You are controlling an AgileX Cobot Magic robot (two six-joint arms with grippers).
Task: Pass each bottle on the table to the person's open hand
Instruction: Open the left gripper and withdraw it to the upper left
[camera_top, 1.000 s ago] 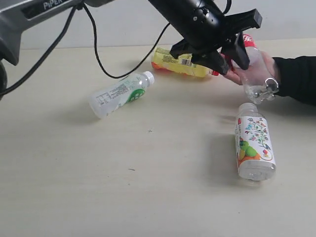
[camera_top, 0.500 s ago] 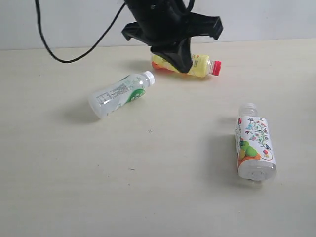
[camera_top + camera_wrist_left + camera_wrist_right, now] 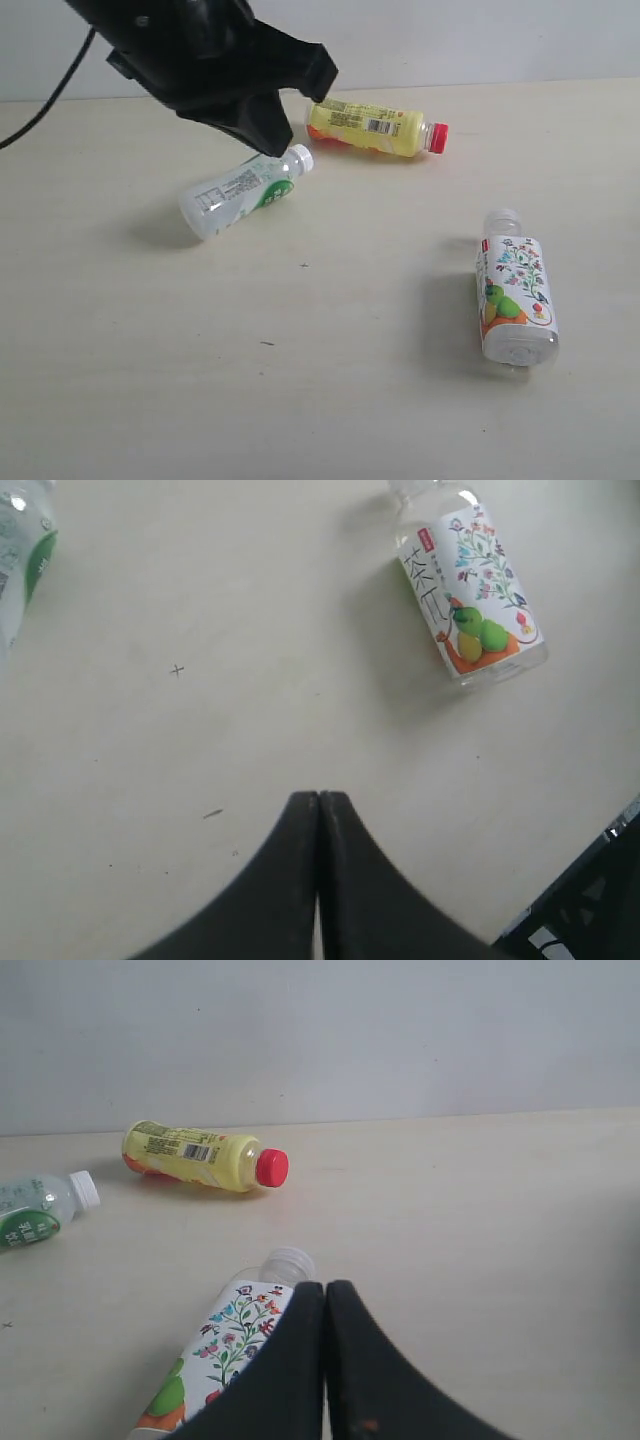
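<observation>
Pale counter [image 3: 330,400], three bottles lying down.
Yellow bottle [image 3: 372,127] at back, green-label bottle [image 3: 243,190] left, fruit-label bottle [image 3: 514,289] right, contents unclear; both arms' fingers [image 3: 318,825] pressed together, empty.

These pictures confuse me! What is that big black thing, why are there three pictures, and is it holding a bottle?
The big black thing is a robot arm. It ends in the left gripper, a pincer for picking things up. One picture comes from a camera looking at the pale cream table. The other two come from small cameras on the robot's two wrists, so you see each pincer's dark fingers up close. The left gripper and the right gripper are both shut and hold nothing. Three plastic bottles lie on their sides: a yellow bottle with a red cap, a clear bottle with a white-and-green label, and a clear bottle with a fruit-picture label.
</observation>
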